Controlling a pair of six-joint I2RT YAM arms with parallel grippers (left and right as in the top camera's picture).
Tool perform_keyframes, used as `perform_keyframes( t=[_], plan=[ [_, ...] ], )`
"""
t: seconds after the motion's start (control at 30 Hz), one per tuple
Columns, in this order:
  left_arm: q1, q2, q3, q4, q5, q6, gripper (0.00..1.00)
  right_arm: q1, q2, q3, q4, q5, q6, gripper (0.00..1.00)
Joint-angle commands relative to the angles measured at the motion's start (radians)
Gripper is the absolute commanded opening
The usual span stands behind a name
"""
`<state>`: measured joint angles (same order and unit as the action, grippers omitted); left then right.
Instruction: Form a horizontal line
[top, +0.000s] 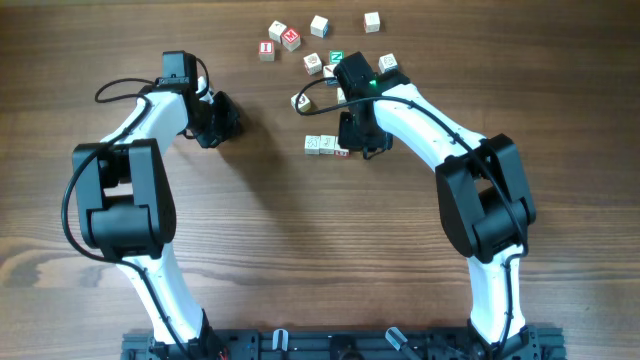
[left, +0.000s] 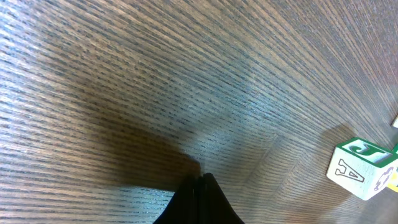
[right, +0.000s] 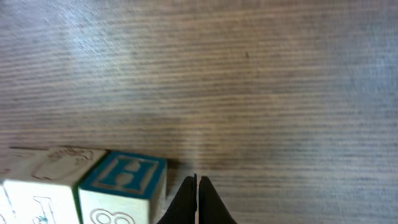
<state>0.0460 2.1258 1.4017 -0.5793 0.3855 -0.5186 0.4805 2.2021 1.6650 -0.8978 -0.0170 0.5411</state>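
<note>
R gripper (right: 197, 198): tips pressed together, btm centre. Row (right: 74, 183), btm left: blue-H cube (right: 127, 174) at end, just beside tips; pale cube (right: 53, 167) touching it, frame-left. Table (right: 249, 74): wood grain.

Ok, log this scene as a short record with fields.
row: pale cubes side by side, mid-table
left gripper: shut, empty, over bare wood
right gripper: shut, empty, beside the row's blue-lettered cube
loose cubes: scattered beyond the row
table: wood grain
</note>
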Motion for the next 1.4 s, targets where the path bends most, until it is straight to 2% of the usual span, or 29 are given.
perform_keyframes(
  t=[0.0, 1.37],
  plan=[
    [0.002, 0.067, -0.047, -0.009, -0.129, -0.013, 0.04, -0.004, -0.029, 0.015, 0.016, 0.025, -0.026, 0.05],
    [0.002, 0.067, -0.047, -0.008, -0.129, -0.013, 0.04, -0.004, -0.029, 0.015, 0.077, -0.054, -0.100, 0.05]
  ],
)
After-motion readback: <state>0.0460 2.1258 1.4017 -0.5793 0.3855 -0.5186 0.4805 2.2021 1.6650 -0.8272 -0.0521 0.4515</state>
